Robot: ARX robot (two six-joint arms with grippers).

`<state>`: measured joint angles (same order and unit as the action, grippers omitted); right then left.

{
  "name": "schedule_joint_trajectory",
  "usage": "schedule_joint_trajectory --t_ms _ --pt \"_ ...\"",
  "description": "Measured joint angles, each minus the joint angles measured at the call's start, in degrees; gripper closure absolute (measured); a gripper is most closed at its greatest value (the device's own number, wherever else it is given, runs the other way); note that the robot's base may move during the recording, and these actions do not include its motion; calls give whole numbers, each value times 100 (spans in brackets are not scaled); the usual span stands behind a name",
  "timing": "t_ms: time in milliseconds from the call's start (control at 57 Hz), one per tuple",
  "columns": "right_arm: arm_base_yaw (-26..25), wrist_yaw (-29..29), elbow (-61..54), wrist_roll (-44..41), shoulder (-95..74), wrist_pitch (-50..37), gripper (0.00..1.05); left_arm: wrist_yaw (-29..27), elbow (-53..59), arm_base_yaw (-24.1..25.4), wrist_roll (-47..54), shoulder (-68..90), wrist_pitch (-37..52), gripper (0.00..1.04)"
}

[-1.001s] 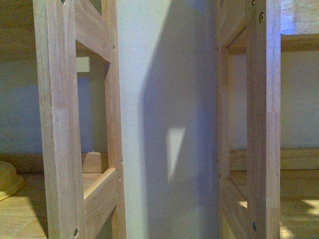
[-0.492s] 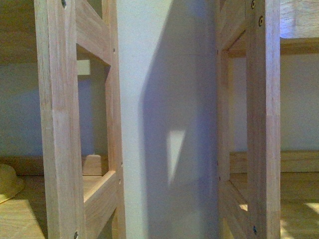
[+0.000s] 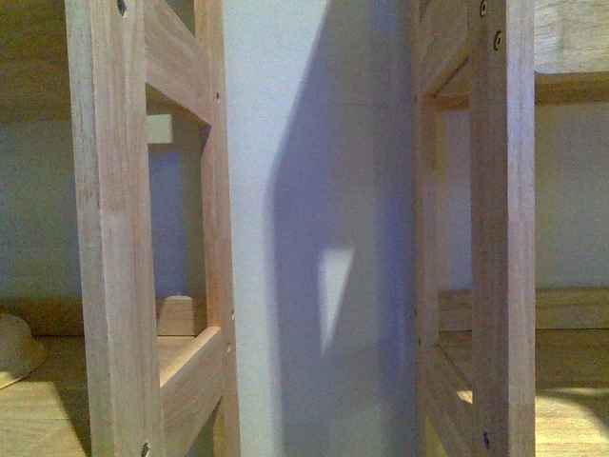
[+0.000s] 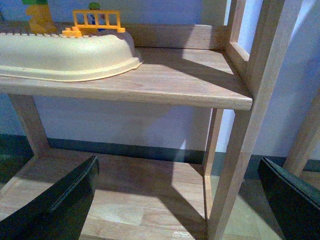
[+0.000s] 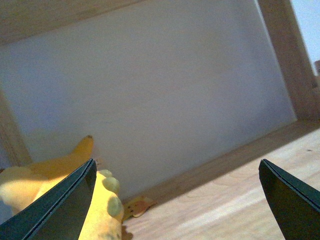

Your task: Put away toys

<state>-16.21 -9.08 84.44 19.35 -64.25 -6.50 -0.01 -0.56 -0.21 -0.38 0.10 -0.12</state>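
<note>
Spreading wide in the right wrist view, the right gripper [image 5: 175, 200] holds nothing between its two dark fingers [image 5: 60, 205], which stand far apart over a pale wooden shelf board [image 5: 240, 200]. Just beside the one finger, partly hidden behind it, lies the plush toy [image 5: 102, 205], soft and orange-yellow, with a stubby tip [image 5: 84, 146] poking up against the white back wall [image 5: 160, 90]; whether the finger touches the toy I cannot tell. A small brownish scrap [image 5: 139, 205] rests on the board next to the toy, at the foot of the wall. The left gripper [image 4: 177, 200] is likewise wide open and empty, its fingers [image 4: 65, 200] hanging before the lower board [image 4: 150, 200] of a wooden shelf rack [image 4: 250, 100]. On the upper shelf [image 4: 190, 80] of that rack sits a cream tray [image 4: 65, 55], and on top of it stand an orange toy fence [image 4: 97, 21] and a yellow block figure [image 4: 40, 17]. The front view shows only wooden uprights [image 3: 109, 238] close up, a white wall [image 3: 314, 190] between them, and a pale rounded edge [image 3: 17, 347] low at the left; neither arm appears there
</note>
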Motion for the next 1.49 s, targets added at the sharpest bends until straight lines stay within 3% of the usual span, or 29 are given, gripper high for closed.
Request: schedule_joint_trajectory --t_ms 88,246,421,579,825,1018,1159,1334,1422,1492 --pt "-435 391 -625 140 704 170 7 0 0 0 0 0 0 6" --pt "-1840 1639 -1939 831 2114 466 7 0 0 0 0 0 0 6" --pt "-1952 2074 -3110 1174 2828 374 7 0 0 0 0 0 0 6" --pt "-1281 1888 -4350 1266 3471 186 7 0 0 0 0 0 0 6" --pt "977 584 -5971 487 4686 -15 7 0 0 0 0 0 0 6" --pt "1969 4 -7031 -61 5278 -52 7 0 0 2 0 0 0 6" --pt "2212 -85 -7687 -382 5663 129 7 0 0 2 0 0 0 6" --pt "2212 -52 -7696 -463 5698 151 7 0 0 2 0 0 0 6" --pt "1808 732 -7617 -1093 5702 704 19 2 0 0 0 0 0 6" --pt "1659 874 -7676 -1578 5751 785 36 -2 0 0 0 0 0 6"
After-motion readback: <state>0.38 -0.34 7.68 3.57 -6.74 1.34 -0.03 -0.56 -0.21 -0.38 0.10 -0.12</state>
